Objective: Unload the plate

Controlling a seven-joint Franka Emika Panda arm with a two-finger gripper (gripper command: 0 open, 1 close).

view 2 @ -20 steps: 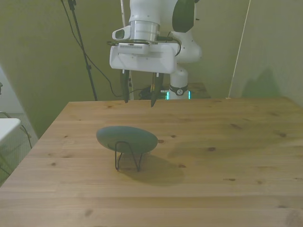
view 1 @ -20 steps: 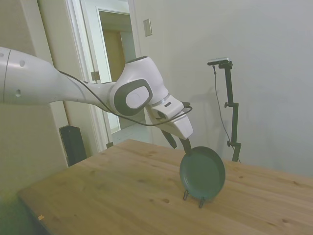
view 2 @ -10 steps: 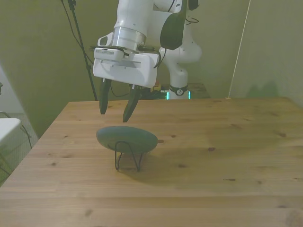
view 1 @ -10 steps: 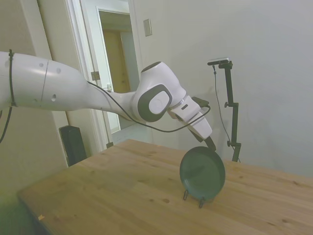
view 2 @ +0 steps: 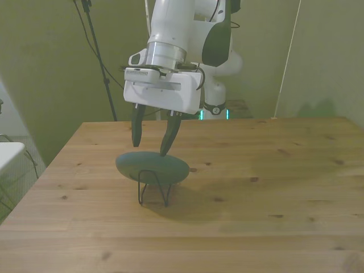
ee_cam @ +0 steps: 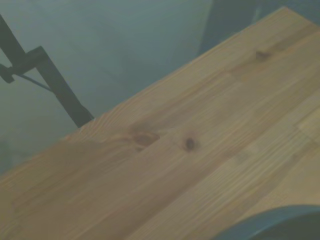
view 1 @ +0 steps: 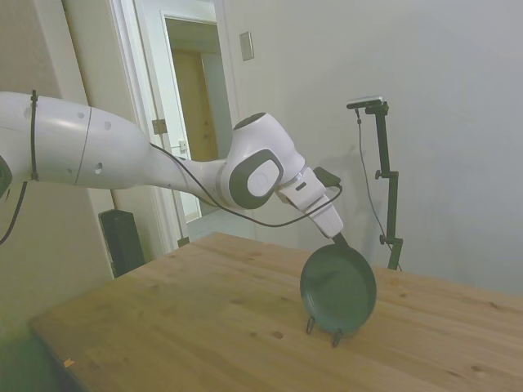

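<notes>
The round dark grey-green plate point(view 1: 338, 288) stands tilted on edge in a thin black wire stand point(view 2: 153, 187) near the middle of the table. In the front view the plate point(view 2: 152, 166) shows as a flat oval above the stand's arches. My gripper point(view 2: 149, 149) is open, its two dark fingers pointing down just above and behind the plate's upper rim, one tip close to the rim. In the side view the gripper point(view 1: 338, 241) meets the plate's top edge. A sliver of the plate's rim point(ee_cam: 280, 223) shows in the wrist view.
The wooden table point(view 2: 256, 216) stretches wide around the stand. A doorway point(view 1: 192, 106) and a dark speaker-like box point(view 1: 122, 241) stand beyond the table in the side view.
The gripper has come forward and down from behind the plate to just above its upper rim, shifting toward the front view's right in the last half second. Plate and stand have not moved.
</notes>
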